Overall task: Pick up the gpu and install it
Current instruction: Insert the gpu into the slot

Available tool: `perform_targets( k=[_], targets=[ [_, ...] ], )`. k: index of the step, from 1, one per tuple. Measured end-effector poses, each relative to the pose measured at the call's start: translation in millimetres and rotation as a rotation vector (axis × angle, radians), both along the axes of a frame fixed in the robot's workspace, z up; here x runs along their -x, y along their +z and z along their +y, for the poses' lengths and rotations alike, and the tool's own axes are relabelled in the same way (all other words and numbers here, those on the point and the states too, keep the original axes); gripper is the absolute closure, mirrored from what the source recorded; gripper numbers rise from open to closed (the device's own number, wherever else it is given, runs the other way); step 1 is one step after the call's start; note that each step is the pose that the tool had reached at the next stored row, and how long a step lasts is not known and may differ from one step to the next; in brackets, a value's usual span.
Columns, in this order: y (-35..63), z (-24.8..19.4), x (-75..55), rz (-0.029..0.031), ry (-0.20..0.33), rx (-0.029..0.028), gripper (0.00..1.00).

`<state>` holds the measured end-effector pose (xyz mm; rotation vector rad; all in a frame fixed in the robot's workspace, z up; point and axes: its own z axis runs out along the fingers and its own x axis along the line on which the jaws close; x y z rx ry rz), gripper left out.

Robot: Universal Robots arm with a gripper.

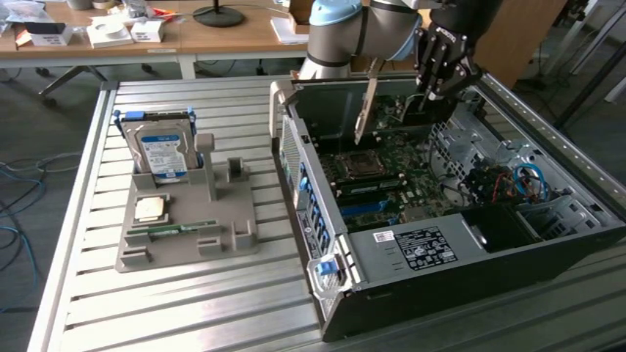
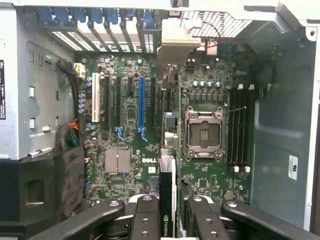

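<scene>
A slatted metal counter carries everything. On the side toward the exterior view's right lies an open case, its motherboard facing up. The arm reaches down into the case's far end. Toward the exterior view's left, well apart from the case, sits a grey holder. A drive with a blue-white label stands upright at the holder's far end, a chip lies flat nearer the front, and a green memory stick lies just beside the chip.

The jaws are pinching the gpu, one black finger on each face of the card. It hangs on edge inside the case, above the motherboard, with its pale bracket strip pointing down beside the socket. In the wrist view the gpu shows edge-on between the blue slot and the empty socket. Whether its lower edge touches the board cannot be told.
</scene>
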<state>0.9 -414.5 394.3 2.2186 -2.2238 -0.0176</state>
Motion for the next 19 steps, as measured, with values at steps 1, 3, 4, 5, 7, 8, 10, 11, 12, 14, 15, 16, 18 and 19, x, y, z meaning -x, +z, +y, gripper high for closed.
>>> perform_targets(
  k=[1,3,4,5,7,8,10,11,12,14,15,16,18,19],
  targets=[
    [-0.9,0.0,0.1,-0.0003,0.001,0.0,0.73],
    [-2.8,0.0,0.6,-0.0011,0.004,-0.0001,0.73],
    [-3.7,0.0,0.8,-0.0016,0.005,0.0,0.73],
    [-4.9,0.0,1.1,-0.0022,0.007,0.0,0.73],
    [-7.3,0.0,1.7,-0.0033,0.01,0.0,0.73],
    [-8.4,0.0,1.9,-0.0037,0.012,0.0,0.73],
    [-10.6,0.0,2.4,-0.0042,0.014,0.0,0.73],
    [-11.7,0.0,2.4,-0.0042,0.014,0.0,0.73],
    [-12.7,0.0,2.4,-0.0042,0.014,0.0,0.73],
    [-14.3,0.0,2.6,-0.0042,0.014,0.0,0.73],
    [-15.1,0.0,2.7,-0.0042,0.014,0.0001,0.73],
    [-15.8,0.0,2.7,-0.0042,0.014,0.0001,0.73],
    [-16.9,0.0,2.9,-0.0042,0.012,0.0002,0.73],
    [-17.3,0.0,2.9,-0.0042,0.009,0.0002,0.73]
  ],
)
